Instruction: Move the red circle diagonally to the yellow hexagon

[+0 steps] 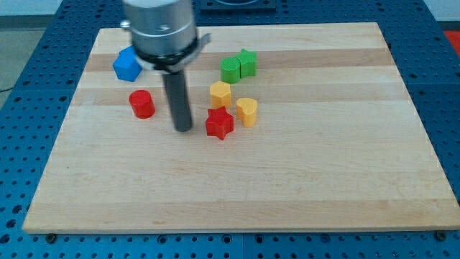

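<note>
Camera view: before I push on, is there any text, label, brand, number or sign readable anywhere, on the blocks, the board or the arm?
None: no readable text, number or sign in this view.
Blocks: red circle, yellow hexagon, red star, yellow heart, two green blocks and blue block have plain faces.
Wooden board: bare grain only.
Arm above my tip: blurred grey housing, no marking legible.

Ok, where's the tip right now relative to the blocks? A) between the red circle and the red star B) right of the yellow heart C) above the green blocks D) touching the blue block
A: my tip sits between the red circle and the red star, touching neither.
</note>
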`<action>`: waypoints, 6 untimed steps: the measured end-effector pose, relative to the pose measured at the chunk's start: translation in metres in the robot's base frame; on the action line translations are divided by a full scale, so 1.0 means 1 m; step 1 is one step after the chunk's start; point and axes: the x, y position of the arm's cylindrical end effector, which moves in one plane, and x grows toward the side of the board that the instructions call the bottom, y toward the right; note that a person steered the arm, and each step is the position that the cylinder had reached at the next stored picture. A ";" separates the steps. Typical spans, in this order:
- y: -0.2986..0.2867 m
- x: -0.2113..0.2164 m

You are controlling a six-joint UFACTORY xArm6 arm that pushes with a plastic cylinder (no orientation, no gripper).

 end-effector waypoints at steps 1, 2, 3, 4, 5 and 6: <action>-0.070 0.004; -0.124 -0.025; -0.122 -0.068; -0.086 -0.074; -0.053 -0.058; -0.034 -0.028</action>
